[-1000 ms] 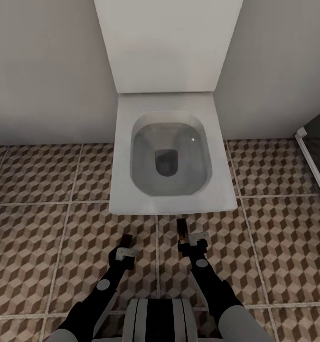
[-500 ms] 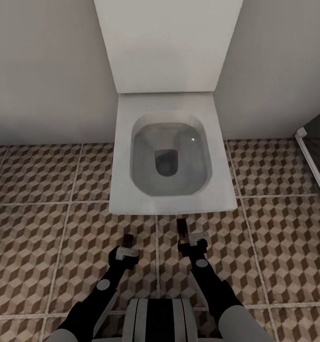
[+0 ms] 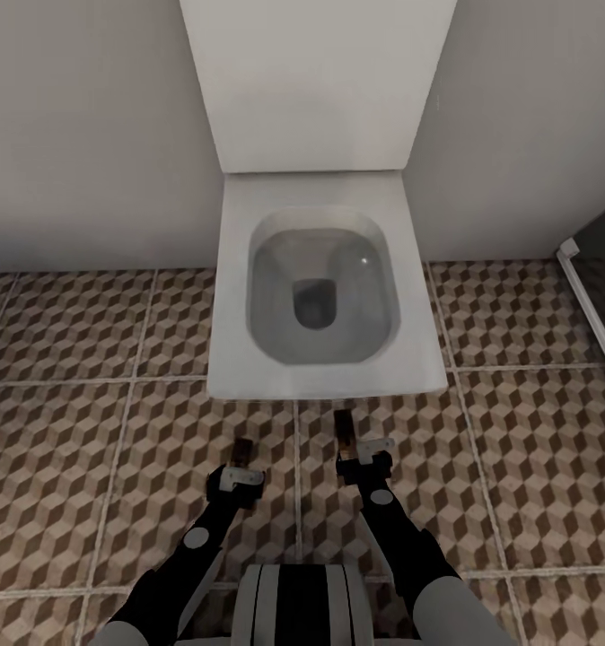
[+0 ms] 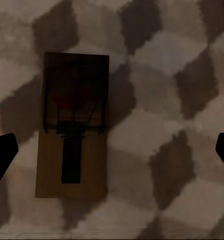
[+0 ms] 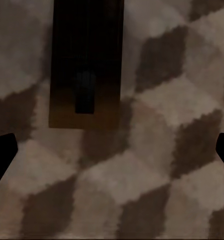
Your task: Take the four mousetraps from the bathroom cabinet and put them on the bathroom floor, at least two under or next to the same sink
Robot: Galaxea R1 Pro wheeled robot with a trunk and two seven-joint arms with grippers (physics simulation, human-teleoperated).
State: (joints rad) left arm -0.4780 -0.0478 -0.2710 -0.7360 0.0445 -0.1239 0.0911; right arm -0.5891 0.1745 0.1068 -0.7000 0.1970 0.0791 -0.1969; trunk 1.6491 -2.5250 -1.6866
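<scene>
On the patterned floor [image 3: 87,449] in front of a white toilet [image 3: 325,296] lie two mousetraps, one [image 3: 242,449] just ahead of the left gripper [image 3: 235,475], another [image 3: 343,429] ahead of the right gripper [image 3: 365,456]. Both grippers hang wide open above them, holding nothing.

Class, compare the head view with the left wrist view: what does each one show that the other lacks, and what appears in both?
Head view alone: the white toilet, the wall, both arms, the right gripper and a second mousetrap ahead of it. Left wrist view alone: the mousetrap's dark wire parts and red mark up close. Both: that mousetrap lying flat on the cube-patterned bathroom floor, and the open left gripper.
</scene>
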